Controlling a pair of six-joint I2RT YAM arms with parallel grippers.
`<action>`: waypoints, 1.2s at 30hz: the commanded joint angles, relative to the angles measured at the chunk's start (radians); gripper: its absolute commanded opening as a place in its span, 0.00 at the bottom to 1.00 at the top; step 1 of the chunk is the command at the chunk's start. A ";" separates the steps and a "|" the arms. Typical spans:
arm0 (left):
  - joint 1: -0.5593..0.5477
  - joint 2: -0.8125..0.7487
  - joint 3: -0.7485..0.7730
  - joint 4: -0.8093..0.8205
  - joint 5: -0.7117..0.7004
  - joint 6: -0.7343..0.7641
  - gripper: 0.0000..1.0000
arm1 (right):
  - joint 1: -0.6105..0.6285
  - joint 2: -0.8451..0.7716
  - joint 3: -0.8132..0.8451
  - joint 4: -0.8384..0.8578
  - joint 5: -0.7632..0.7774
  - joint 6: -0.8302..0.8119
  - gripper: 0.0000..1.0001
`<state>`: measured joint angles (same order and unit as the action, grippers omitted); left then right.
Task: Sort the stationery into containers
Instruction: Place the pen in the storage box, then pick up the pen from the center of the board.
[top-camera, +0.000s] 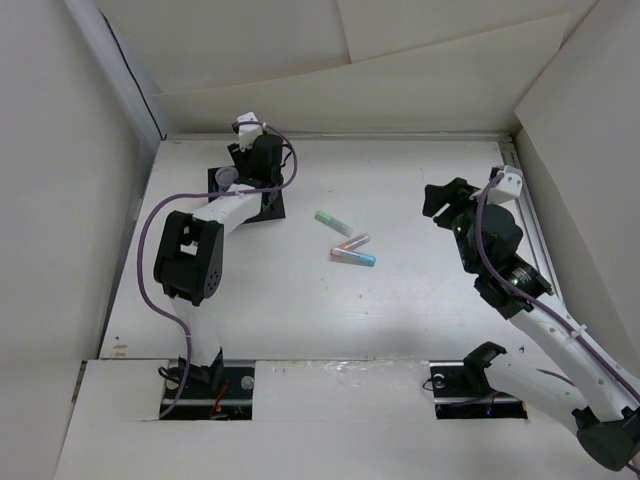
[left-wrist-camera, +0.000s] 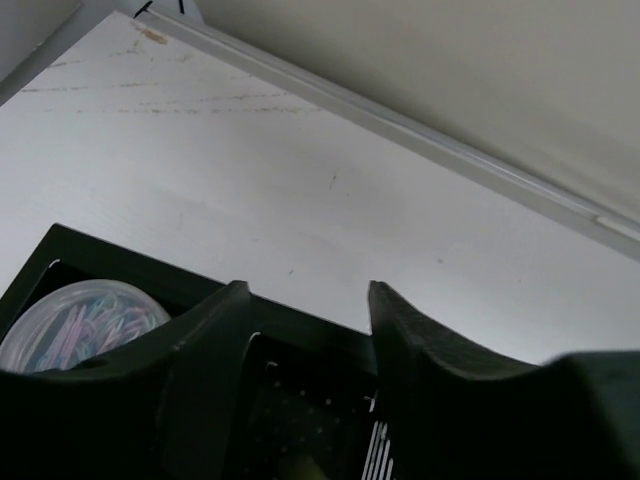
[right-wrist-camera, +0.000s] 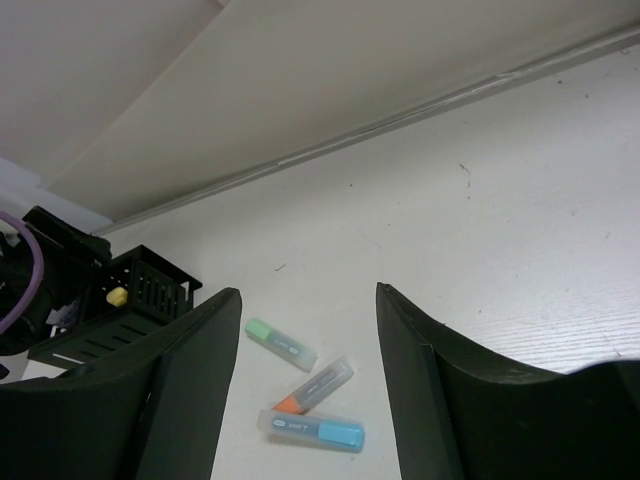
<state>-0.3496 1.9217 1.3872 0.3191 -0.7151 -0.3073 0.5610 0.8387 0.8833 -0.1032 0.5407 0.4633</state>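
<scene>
Three markers lie in the middle of the table: a pale green one (top-camera: 332, 221), a pinkish-grey one with an orange end (top-camera: 352, 243) and a clear one with a blue end (top-camera: 356, 259). The right wrist view shows them too: the green one (right-wrist-camera: 281, 344), the orange-ended one (right-wrist-camera: 316, 385) and the blue-ended one (right-wrist-camera: 312, 428). The black organizer (top-camera: 271, 209) stands at the back left. It holds a yellow marker (right-wrist-camera: 117, 296) and a round tub of paper clips (left-wrist-camera: 85, 318). My left gripper (left-wrist-camera: 305, 290) is open and empty just above the organizer (left-wrist-camera: 120, 265). My right gripper (right-wrist-camera: 305, 295) is open and empty, to the right of the markers.
White walls enclose the table on the left, back and right. A metal rail (top-camera: 530, 215) runs along the right edge. The left arm's purple cable (top-camera: 148, 235) loops beside its elbow.
</scene>
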 joint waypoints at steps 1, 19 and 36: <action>0.004 -0.049 -0.027 0.035 -0.040 -0.029 0.50 | -0.007 -0.004 0.002 0.048 -0.010 -0.014 0.62; -0.270 -0.340 -0.185 -0.081 0.092 -0.157 0.32 | -0.007 0.025 0.011 0.048 -0.019 -0.023 0.11; -0.295 -0.104 -0.162 -0.167 0.329 -0.443 0.58 | -0.007 0.005 0.011 0.048 -0.028 -0.023 0.59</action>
<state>-0.6415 1.7992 1.1469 0.1539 -0.4030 -0.6998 0.5610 0.8577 0.8833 -0.0971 0.5224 0.4419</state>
